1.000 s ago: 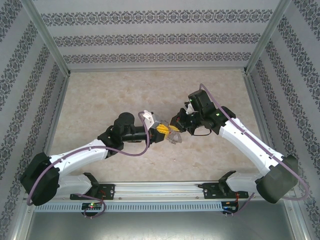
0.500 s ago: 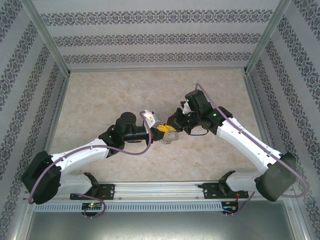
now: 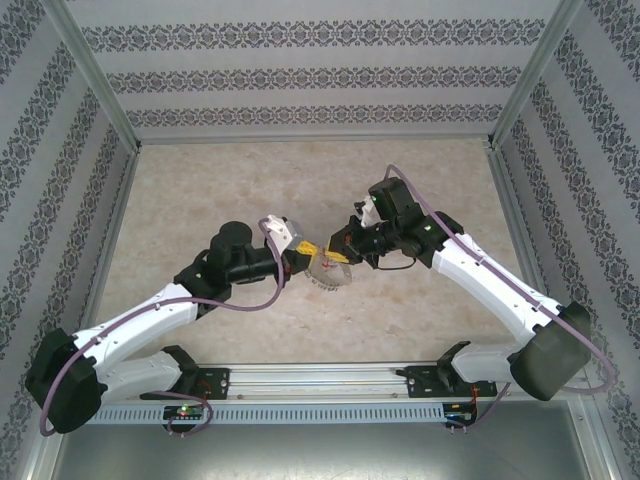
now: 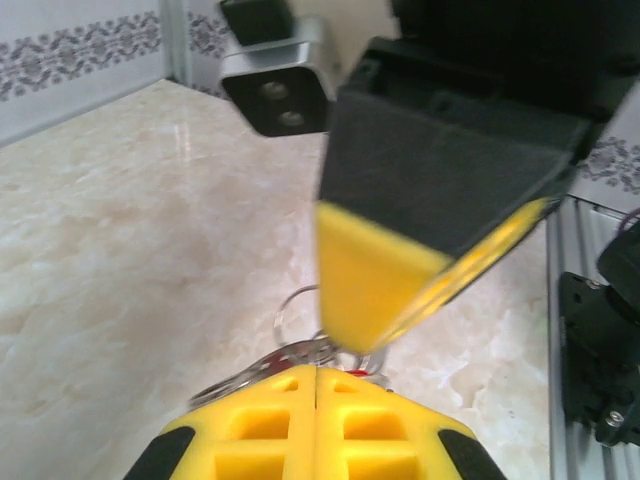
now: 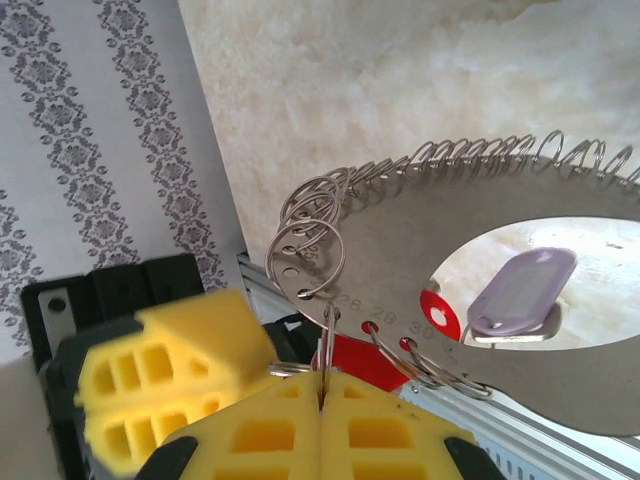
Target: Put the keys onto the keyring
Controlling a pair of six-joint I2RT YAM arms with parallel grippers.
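Clamping keyring (image 5: pixel 560 190), one each side | left end effector (image 4: pixel 318 371) | right end effector (image 5: pixel 322 379)

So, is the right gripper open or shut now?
Shut. In the right wrist view the right gripper presses its yellow fingers together without a gap, pinching a thin metal ring.
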